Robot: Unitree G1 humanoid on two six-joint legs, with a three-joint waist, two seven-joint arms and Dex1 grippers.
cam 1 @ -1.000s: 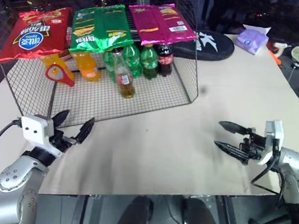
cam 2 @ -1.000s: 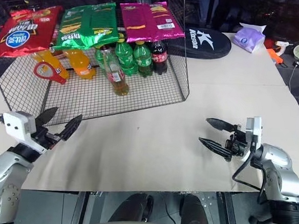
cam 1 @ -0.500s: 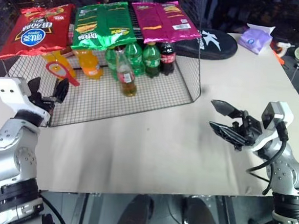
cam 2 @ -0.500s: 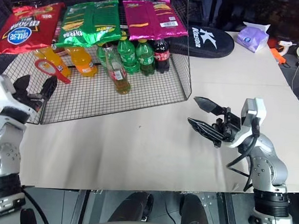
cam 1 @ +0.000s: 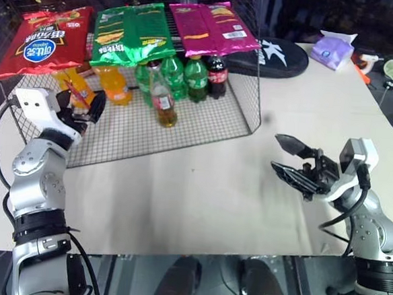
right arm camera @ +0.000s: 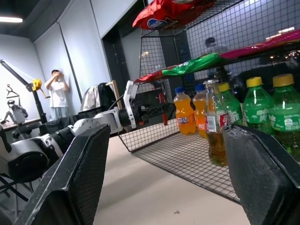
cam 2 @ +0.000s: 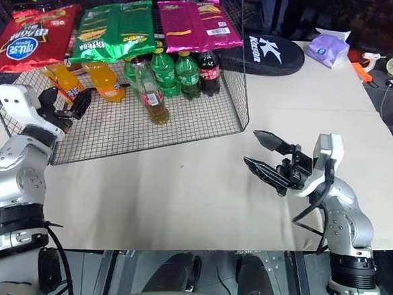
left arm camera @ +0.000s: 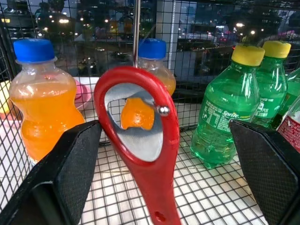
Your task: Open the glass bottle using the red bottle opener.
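Beige table surface (cam 1: pixel 200 188) carries a wire mesh rack (cam 1: pixel 251 90) at its far left, with snack bags (cam 1: pixel 134 32) lying on the rack's top and bottles standing inside on its mesh floor. The red bottle opener (left arm camera: pixel 140 140) sits at the rack's left end, in front of the orange plastic bottles (left arm camera: pixel 40 98); its ring head is uppermost and its slim handle runs downward, so its long axis stands close to upright, slightly tilted. The left gripper (cam 1: pixel 78 109) is at the rack's left end with its fingers spread wide and empty. In the left wrist view the opener lies directly ahead, between the two pads (left arm camera: pixel 77 164); whether either pad touches it cannot be determined. The glass bottle (cam 1: pixel 163 101) stands upright near the middle of the rack floor, in front of the green plastic soda bottles (cam 1: pixel 188 76), well apart from the opener. The right gripper (cam 1: pixel 291 161) hovers over the bare table to the right of the rack, jaws apart and empty, pointing toward the rack, with the bottle lying across the table from it. The left arm is judged the nearer one for the opener. The coming closure likely depends on the pads meeting the ring head squarely from both sides.
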